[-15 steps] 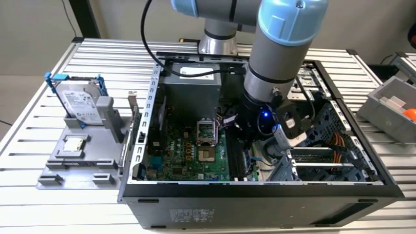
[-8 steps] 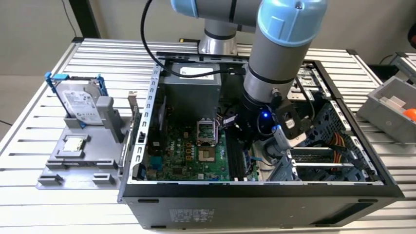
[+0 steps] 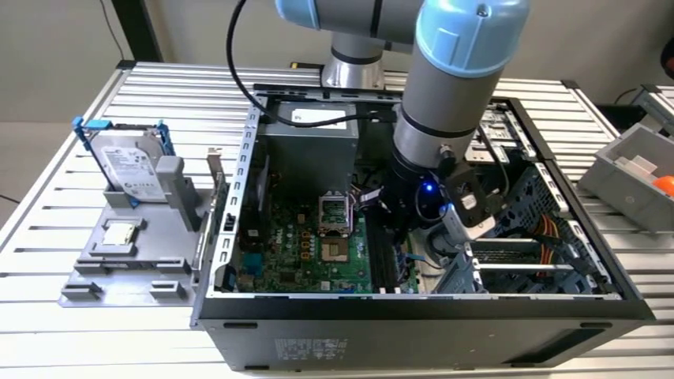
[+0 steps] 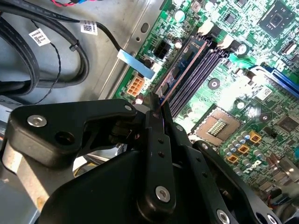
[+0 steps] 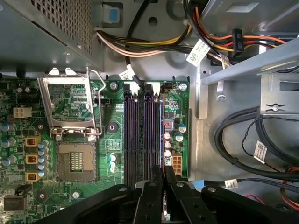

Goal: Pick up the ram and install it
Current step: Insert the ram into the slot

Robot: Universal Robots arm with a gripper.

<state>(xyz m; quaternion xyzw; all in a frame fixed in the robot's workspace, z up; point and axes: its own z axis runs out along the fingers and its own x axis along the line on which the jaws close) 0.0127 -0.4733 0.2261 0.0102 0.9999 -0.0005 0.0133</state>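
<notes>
Going left to right in the exterior view: near the table's point(image 3: 63, 158) left edge a grey fixture point(image 3: 132, 257) is carrying a silver hard drive in a blue frame point(image 3: 126, 162), standing up at the back, w/ a small square processor chip point(image 3: 119, 234) lying flat in front of it. No ram is sitting on that fixture, so the pick-up part is looking done.

Mid-table, the open PC case point(image 3: 421, 304) is lying w/ the motherboard point(image 3: 300, 249) facing up; the CPU socket point(image 3: 335, 253) is sitting empty, its retention frame flipped open. The arm point(image 3: 453, 87) is reaching down into the case towards the exterior view's right of the socket, over the memory slots point(image 3: 381, 264).

The gripper point(image 5: 163, 184) is squeezing the ram point(image 4: 180, 77) edge-on between its fingers point(image 5: 152, 200); in both wrist views the fingers are pinched tight on the thin board w/ no gap. The stick is running along the outermost slot, the one on the board's edge side away from the socket, beside the other black slots point(image 5: 140, 135). Its lower edge seems to be in or right at the slot mouth, but I can't tell if it's fully seated or if the white end latches point(image 4: 205, 28) are closing on it.

Judgement: install is well underway – aligned, prob. partly inserted. Final seating and letting go aren't showing as done.

At the table's right edge a grey bin point(image 3: 637, 170) is sitting w/ something orange inside.
</notes>
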